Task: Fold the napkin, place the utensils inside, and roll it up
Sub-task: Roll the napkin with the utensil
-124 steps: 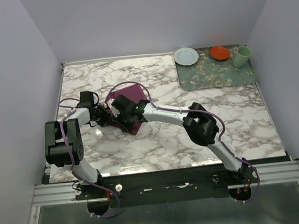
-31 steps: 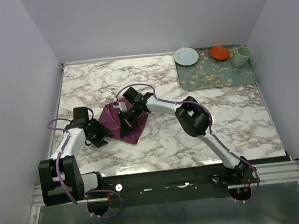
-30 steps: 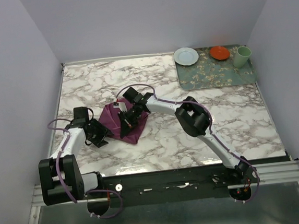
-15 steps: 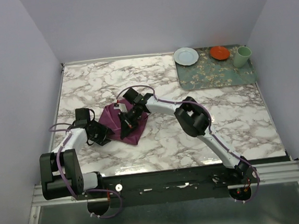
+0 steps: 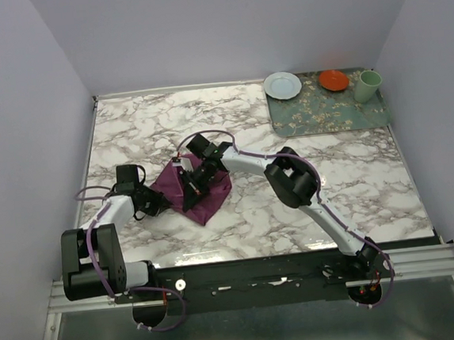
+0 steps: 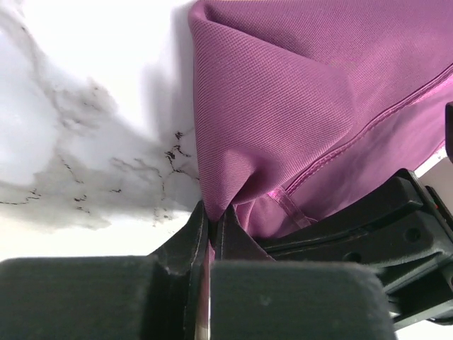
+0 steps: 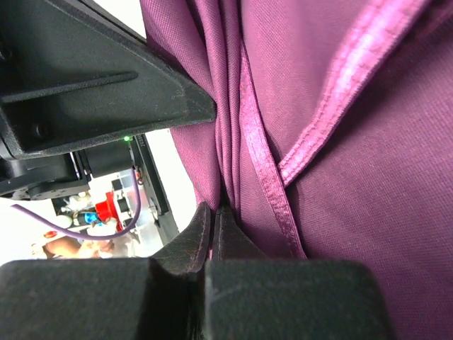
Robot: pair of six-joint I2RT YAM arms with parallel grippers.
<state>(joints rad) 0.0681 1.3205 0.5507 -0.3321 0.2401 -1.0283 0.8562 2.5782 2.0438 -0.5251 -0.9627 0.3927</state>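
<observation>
A robot test cell: plain walls (image 5: 230, 26) enclose a marble tabletop (image 5: 355, 182) edged by an aluminium rail (image 5: 426, 262).

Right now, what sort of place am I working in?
Probably a robot test cell staged as a dining table: marble-pattern tabletop boxed in by plain lilac walls, and a green floral mat with a white plate, orange dish and cup.

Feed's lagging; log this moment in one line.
left end effector: shut on napkin | right end effector: shut on napkin | napkin: bunched between both | knife: not visible
</observation>
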